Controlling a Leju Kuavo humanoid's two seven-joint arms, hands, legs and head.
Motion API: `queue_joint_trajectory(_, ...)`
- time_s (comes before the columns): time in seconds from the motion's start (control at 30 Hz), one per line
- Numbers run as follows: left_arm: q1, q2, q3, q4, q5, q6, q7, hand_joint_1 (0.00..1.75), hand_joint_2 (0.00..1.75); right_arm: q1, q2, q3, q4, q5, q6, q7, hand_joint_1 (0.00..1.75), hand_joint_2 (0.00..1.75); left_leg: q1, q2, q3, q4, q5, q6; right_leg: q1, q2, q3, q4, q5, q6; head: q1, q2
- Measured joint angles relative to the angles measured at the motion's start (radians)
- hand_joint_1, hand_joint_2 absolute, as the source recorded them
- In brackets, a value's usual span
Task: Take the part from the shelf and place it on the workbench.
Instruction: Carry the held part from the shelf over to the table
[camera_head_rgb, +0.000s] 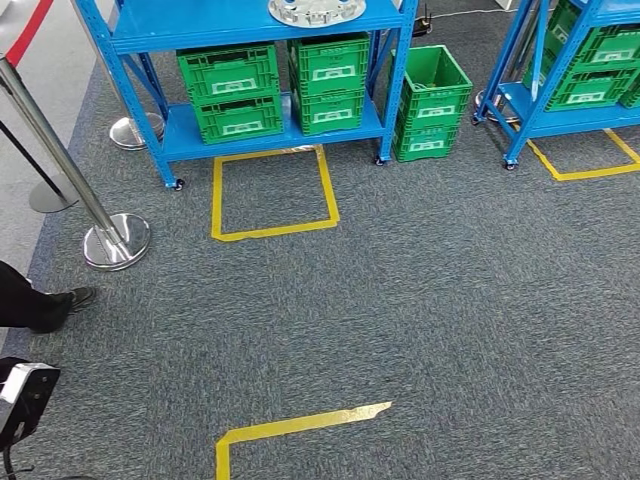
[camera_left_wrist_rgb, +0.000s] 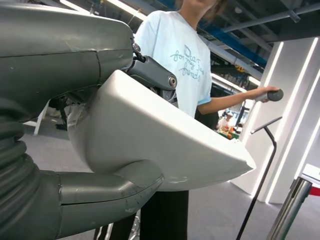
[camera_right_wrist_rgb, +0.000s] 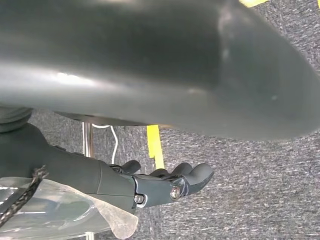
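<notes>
A round silver metal part (camera_head_rgb: 317, 10) lies on the upper level of a blue shelf (camera_head_rgb: 256, 25) at the far side of the head view, cut off by the picture's top edge. Both arms hang low, far from the shelf. My left hand (camera_left_wrist_rgb: 113, 192) has its thick grey thumb and dark fingers (camera_left_wrist_rgb: 153, 74) stretched out and holds a white object. The dark fingers of my right hand (camera_right_wrist_rgb: 166, 182) are extended above the grey carpet and are empty.
Green crates (camera_head_rgb: 230, 90) fill the shelf's lower level, and another crate (camera_head_rgb: 430, 100) stands on the floor beside it. A second blue shelf (camera_head_rgb: 558, 90) is at the right. Yellow tape squares (camera_head_rgb: 272, 195) mark the carpet. Chrome stanchions (camera_head_rgb: 113, 240) stand left. A person (camera_left_wrist_rgb: 181, 65) is close on my left, with a shoe (camera_head_rgb: 64, 305) on the carpet.
</notes>
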Motion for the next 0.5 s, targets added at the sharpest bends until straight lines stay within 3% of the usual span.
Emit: queue_joint_trajectory(0.5, 0.003, -0.009, 0.004, 0.0, -0.001, -0.004, -0.005, 1.47, 1.75, 0.0, 0.0, 0.0, 0.001, 0.0, 0.021, -0.009, 0.0, 0.0, 0.0, 0.0, 0.0, 0.0, 0.0, 0.0, 0.0, 0.0, 0.0, 0.0, 0.0, 0.0, 0.0, 0.0)
